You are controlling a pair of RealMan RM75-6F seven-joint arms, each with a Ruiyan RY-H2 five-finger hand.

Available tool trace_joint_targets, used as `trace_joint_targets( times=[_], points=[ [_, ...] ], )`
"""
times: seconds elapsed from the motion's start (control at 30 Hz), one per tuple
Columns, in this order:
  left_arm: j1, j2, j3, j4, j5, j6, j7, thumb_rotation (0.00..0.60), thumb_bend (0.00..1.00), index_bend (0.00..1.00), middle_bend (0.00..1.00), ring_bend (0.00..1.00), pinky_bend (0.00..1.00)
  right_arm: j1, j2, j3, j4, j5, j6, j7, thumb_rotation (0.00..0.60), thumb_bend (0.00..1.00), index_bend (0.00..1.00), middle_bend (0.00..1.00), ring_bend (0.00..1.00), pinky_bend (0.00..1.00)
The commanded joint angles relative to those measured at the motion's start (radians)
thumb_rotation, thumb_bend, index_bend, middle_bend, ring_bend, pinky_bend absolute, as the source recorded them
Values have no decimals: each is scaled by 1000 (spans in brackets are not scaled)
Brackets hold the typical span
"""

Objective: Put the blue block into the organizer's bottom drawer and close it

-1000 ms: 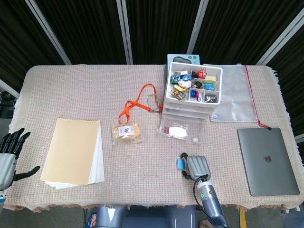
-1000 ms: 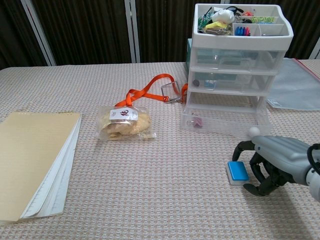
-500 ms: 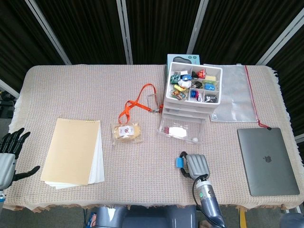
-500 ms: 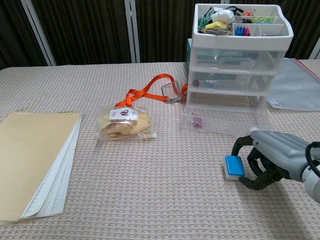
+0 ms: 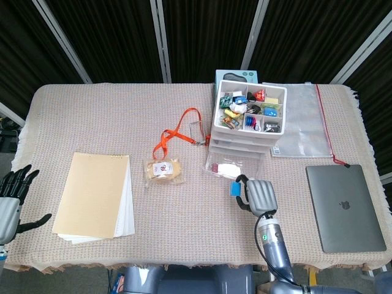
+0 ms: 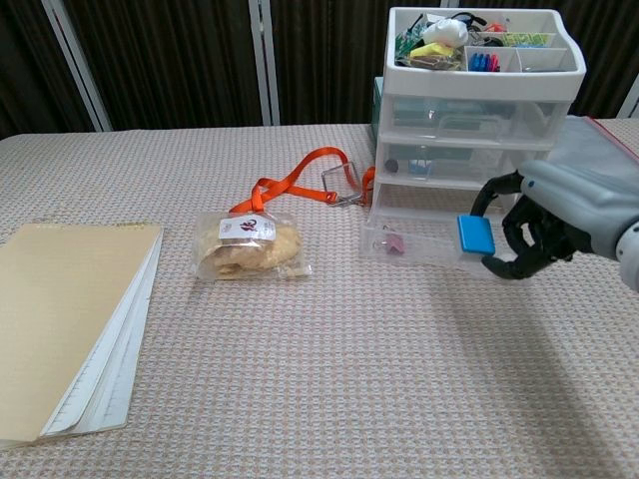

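One slip risks dropping the blue block (image 6: pixel 475 236), pinched in the right hand's (image 6: pixel 544 222) fingers, short of the drawer (image 6: pixel 429 242) at twelve o'clock.

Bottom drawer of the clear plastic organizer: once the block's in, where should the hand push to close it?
Judging from both views: press the clear front panel of the pulled-out bottom drawer near its middle, coming from the robot's side and pushing straight back toward the organizer. The panel is flat and broad. The right hand holding the blue block is already there.
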Motion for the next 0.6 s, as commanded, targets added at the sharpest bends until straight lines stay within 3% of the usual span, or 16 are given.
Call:
trace_joint_targets(
  times=[0.03, 0.1, 0.3, 0.43, 0.6],
  points=[
    [-1, -2, -1, 3, 2, 1, 3, 600, 139, 78, 0, 0, 0, 40, 19, 92, 7, 88, -27, -3, 600, 349, 681, 772, 792, 716],
    [-2, -3, -2, 3, 0, 0, 2, 600, 138, 78, 0, 0, 0, 67, 18, 134, 40, 130, -40, -9, 600, 348, 678, 772, 792, 716],
    [-3, -1, -3, 2, -8, -6, -1, 600, 137, 78, 0, 0, 0, 120, -4, 188, 150, 186, -61, -7, 600, 325, 657, 767, 792, 716],
    [-5, 1, -2, -2, -9, -11, -3, 600, 136, 78, 0, 0, 0, 144, -22, 202, 230, 217, -72, 0, 600, 255, 517, 755, 789, 716],
    [-6, 3, -2, -5, -12, -16, -4, 600, 138, 78, 0, 0, 0, 148, -23, 186, 256, 234, -82, 8, 600, 191, 344, 737, 767, 716]
  ],
)
